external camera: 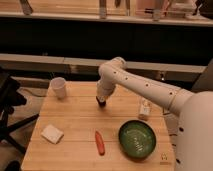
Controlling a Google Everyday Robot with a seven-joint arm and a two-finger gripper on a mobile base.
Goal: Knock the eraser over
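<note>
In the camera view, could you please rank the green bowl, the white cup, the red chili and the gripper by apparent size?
1. green bowl
2. white cup
3. red chili
4. gripper, low over the table's middle

Cup and chili look close, so their order is unsure.

I have one view only: it looks down from high at the middle of the worktop's [75, 125] near side, toward the far edge, gripper [101, 103] mid-table.
</note>
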